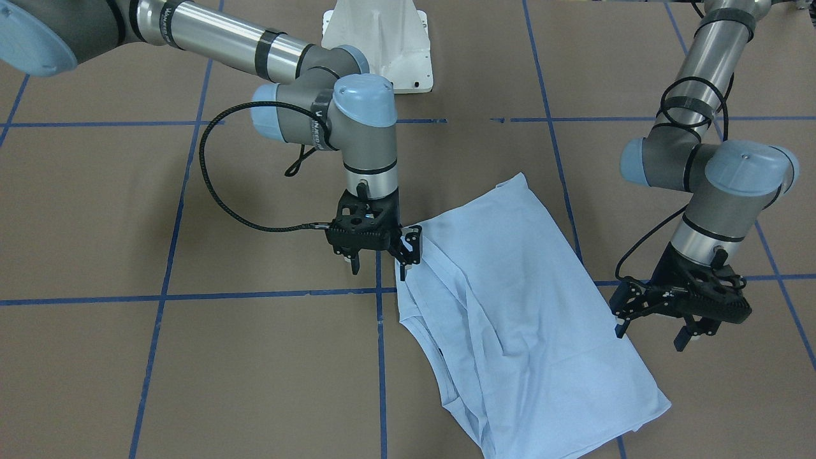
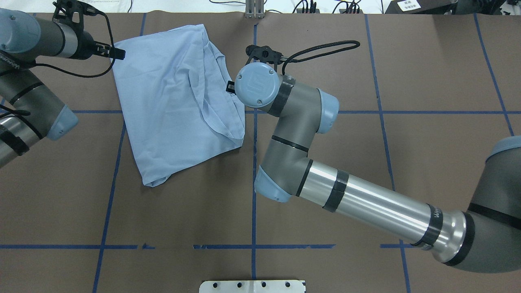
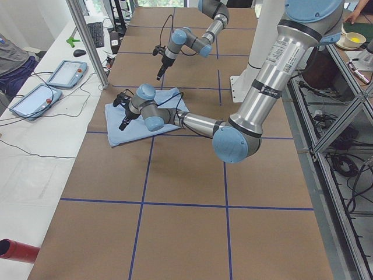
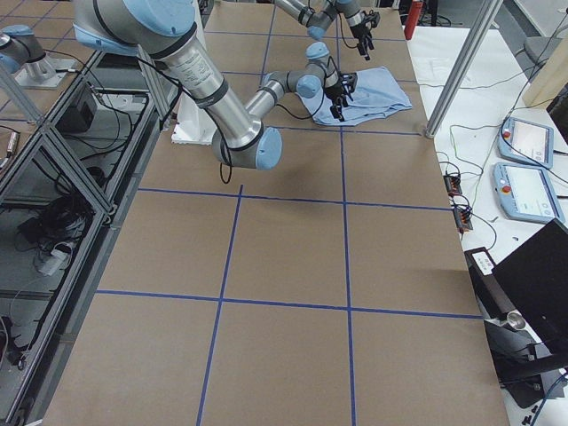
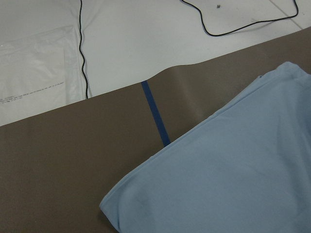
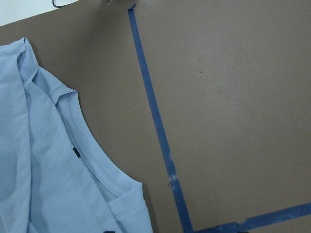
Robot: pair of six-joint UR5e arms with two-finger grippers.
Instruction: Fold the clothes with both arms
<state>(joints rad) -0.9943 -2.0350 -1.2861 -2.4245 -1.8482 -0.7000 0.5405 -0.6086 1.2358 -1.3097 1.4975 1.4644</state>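
Lowest in the front-facing view, and closest to that camera, is a corner of the T-shirt (image 1: 510,299). It lies flat on the brown table (image 1: 191,382), running diagonally from the centre of the frame to the bottom right. It looks already doubled over lengthwise, with loose layers bunched along its left edge. The right wrist view shows the ribbed collar (image 6: 77,145) and a small dark neck label (image 6: 76,152) at lower left, beside a blue tape line (image 6: 155,126).

Neither claw has cloth in it. The right gripper (image 1: 380,264) sits left of centre with its fingers spread wide, one finger above the shirt's upper-left edge, not touching it. The left gripper (image 1: 649,331) hangs at right, also spread and empty, just off the shirt's right edge.

This looks like the pause between folds: one fold laid, the next grasp not yet taken. The next move likely calls for each claw to drop onto an edge and pinch all the layers cleanly.

The right arm reaches in from upper left, its wrist pointing down at a tilt. The left arm descends from upper right — wrist tilted, fingers angled down toward the cloth.
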